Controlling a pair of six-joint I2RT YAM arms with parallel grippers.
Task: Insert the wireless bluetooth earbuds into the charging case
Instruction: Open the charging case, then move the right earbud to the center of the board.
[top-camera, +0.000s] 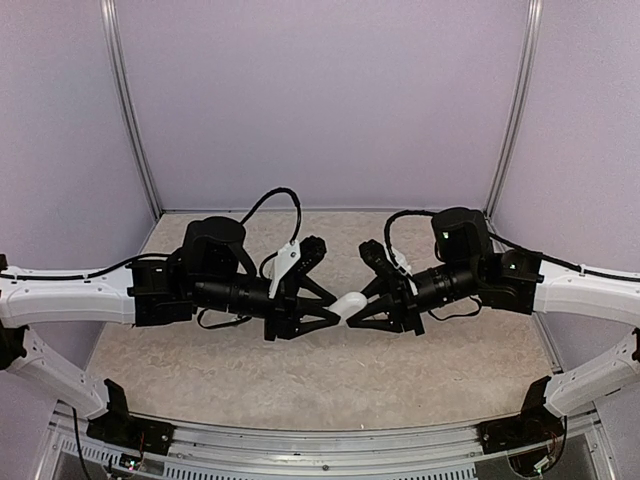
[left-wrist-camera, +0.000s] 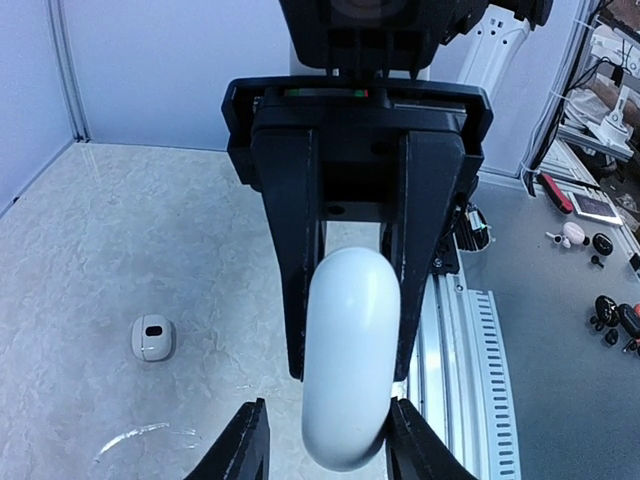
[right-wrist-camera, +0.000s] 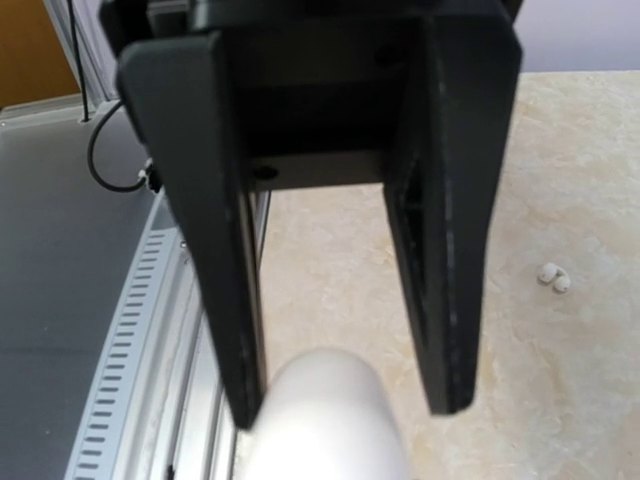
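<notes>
Squeezing a smooth white egg-shaped earbud case (left-wrist-camera: 350, 300), the right gripper (left-wrist-camera: 350, 372) is clenched tight. The left gripper (left-wrist-camera: 328, 425) gapes loosely around it. From the left wrist, a little round earbud (left-wrist-camera: 153, 338) sits at nine o'clock.

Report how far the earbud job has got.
Done: the case is picked up. Both earbuds lie loose on the table, with no gripper on them. In hand: the right gripper is shut on the white case, whose free end sits between the open left gripper's jaws. Left: pick up each earbud and seat it in the case.
</notes>
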